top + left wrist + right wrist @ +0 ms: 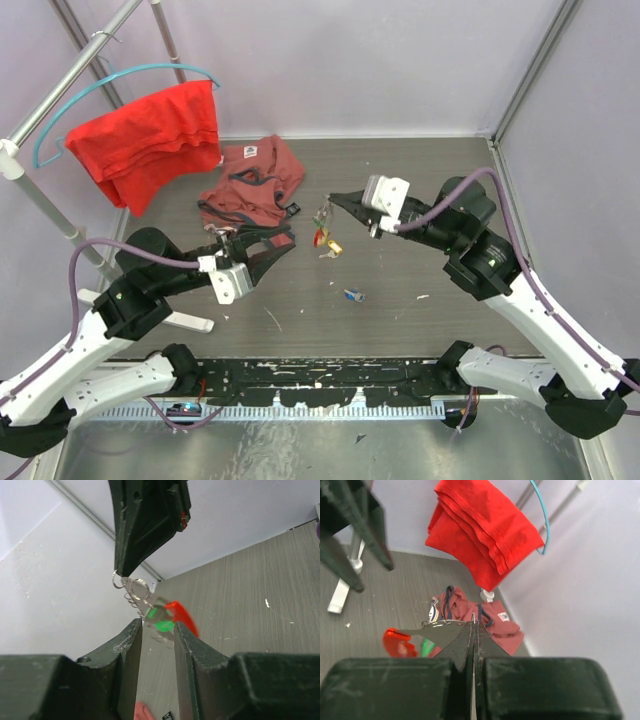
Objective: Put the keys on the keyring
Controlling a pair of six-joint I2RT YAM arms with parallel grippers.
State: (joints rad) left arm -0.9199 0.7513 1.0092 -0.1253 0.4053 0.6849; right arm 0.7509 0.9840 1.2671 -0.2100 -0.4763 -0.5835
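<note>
The keyring [322, 222] hangs above the table from my right gripper [336, 199], which is shut on its thin wire loop [119, 581]. The red oval tag [319, 238] and a green-headed key [161, 625] dangle from it, and a yellow key [333, 247] lies on the table. My left gripper [285, 245] reaches in from the left and stands open. Its fingertips [134, 630] stop short of the green key. A blue-headed key [353, 295] lies loose on the table. In the right wrist view the red tag [397, 642] hangs left of my shut right gripper [474, 625].
A pinkish-red garment [250, 185] lies on the table just behind my left gripper. A red cloth [150, 140] hangs on a teal hanger from a rack at the back left. The rack's white foot [185, 322] rests beside my left arm. Walls close in the back and right.
</note>
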